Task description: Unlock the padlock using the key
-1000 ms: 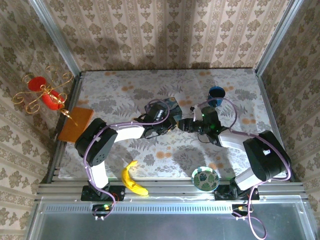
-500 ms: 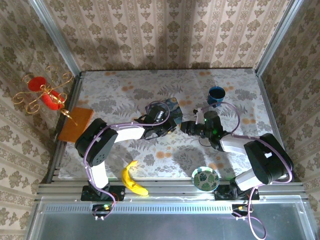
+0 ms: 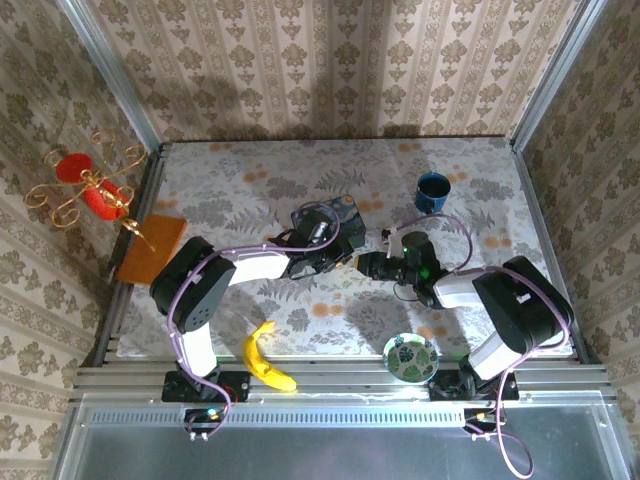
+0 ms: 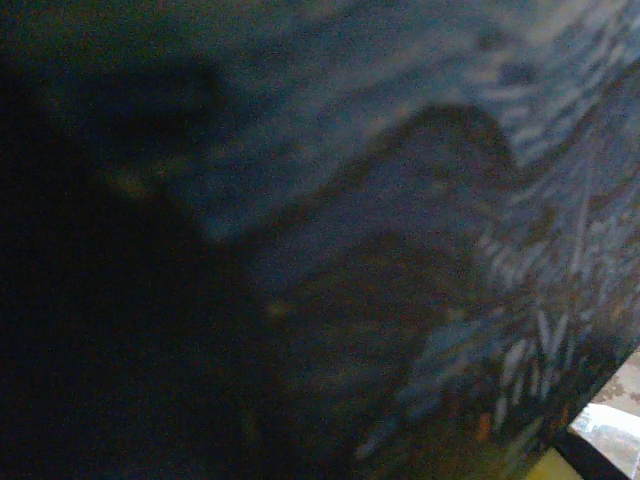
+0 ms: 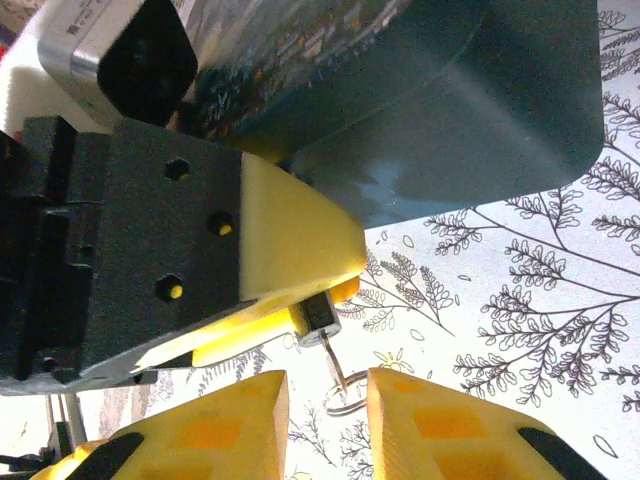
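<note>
We see a table covered by a pale cloth printed with grey leaves and orange blossoms, framed by metal rails. A dark blue cup stands upright towards the far right. Near the front edge, a yellow banana lies left of centre, and a small round dish with a green leaf pattern sits well apart to its right. An orange-brown board lies at the left edge. A blue tin is over the middle; we cannot tell whether it rests on the cloth.
</note>
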Available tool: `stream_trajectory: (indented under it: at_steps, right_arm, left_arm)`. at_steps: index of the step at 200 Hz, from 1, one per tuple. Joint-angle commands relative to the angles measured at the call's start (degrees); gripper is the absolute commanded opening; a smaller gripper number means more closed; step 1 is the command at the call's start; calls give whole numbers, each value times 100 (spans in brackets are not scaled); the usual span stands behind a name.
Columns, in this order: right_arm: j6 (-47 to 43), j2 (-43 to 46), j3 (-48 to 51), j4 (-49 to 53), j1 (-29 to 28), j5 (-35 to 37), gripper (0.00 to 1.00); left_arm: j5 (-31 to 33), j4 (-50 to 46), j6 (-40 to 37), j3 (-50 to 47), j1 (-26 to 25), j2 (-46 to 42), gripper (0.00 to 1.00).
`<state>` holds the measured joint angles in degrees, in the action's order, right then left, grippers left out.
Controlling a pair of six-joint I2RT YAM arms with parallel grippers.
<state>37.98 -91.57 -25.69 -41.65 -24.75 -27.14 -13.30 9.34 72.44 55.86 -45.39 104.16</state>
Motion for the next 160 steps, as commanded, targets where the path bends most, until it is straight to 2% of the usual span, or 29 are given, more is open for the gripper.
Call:
stream_trajectory:
  at_steps: [1,160]
  right_arm:
    - [70,-98,38,-326,-47,72,27]
    - [26,-324,21,-346,-153,55,27]
  left_arm:
    - [-297,41,156,-50,-31,-1,0]
    - [-314,99,183,31,-23,-36,0]
